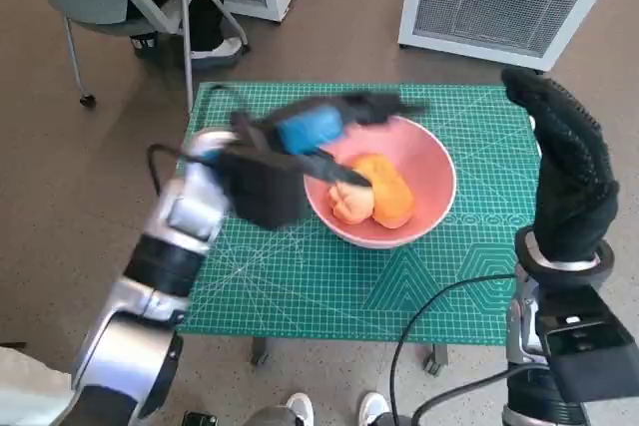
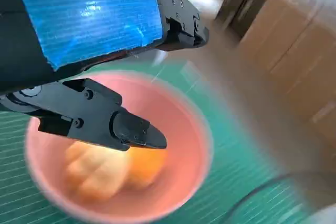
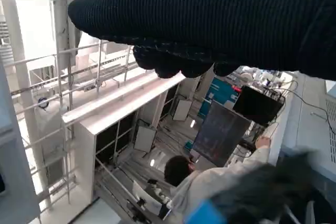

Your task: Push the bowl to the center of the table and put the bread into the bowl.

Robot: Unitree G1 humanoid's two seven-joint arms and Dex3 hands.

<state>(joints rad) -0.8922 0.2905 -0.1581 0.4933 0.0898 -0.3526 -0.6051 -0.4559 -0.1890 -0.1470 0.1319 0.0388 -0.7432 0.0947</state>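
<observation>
The round pink plastic bowl [image 1: 382, 187] stands on the green cutting mat [image 1: 300, 276] that covers the small table, close to the middle of the mat and a little toward its far edge and its right edge. Two pieces of orange-yellow bread [image 1: 371, 192] lie inside the bowl, side by side, touching each other and the bowl's floor. In my judgement the bowl is where the task wants it, and the bread is already put in.

The left hand [image 1: 310, 142], black with blue tape over its back, hangs above the far-left rim of the bowl. In the left wrist view its black fingers [image 2: 131, 127] are spread apart over the bowl and carry nothing; one finger points over the bread, but I cannot tell if it touches it. The hand is blurred in the head view, so it is probably moving. The fingers stand wide, I think, because the bread is released and the hand needs only to leave.

The right hand [image 1: 569, 172], in a black knitted glove, is raised at the right edge of the mat, well apart from the bowl. It holds nothing, and its fingers look extended and close together. It seems kept out of the way, since the left arm does the work
</observation>
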